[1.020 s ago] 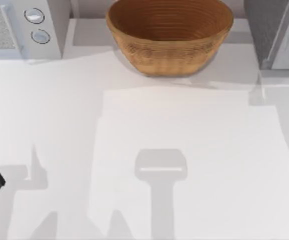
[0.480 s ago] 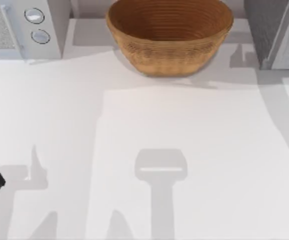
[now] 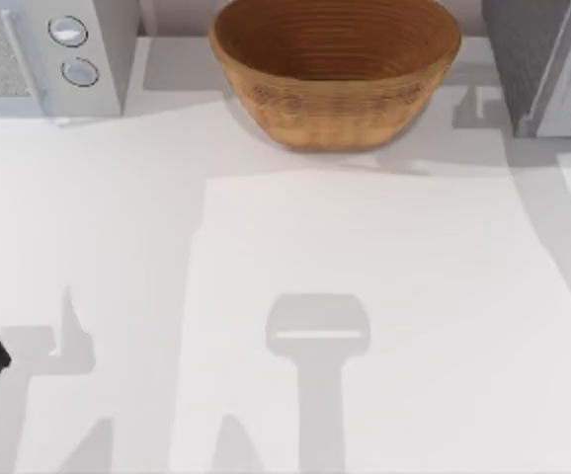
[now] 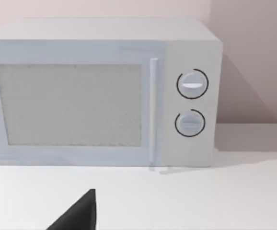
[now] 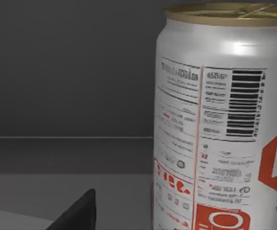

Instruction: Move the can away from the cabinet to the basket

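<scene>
The basket is woven wicker, tan-brown, rough outside with ribbed rings inside. The table is a smooth, matt white surface that takes soft shadows. The microwave looks like smooth pale plastic or painted metal, its door panel finely grained, its two dials ringed and slightly shiny. The cabinet is dark grey and speckled, matt, with a paler white-framed door. Seen from my right wrist, the can is glossy silver metal, with a bright highlight near its dull gold rim and a printed label with red marks.
</scene>
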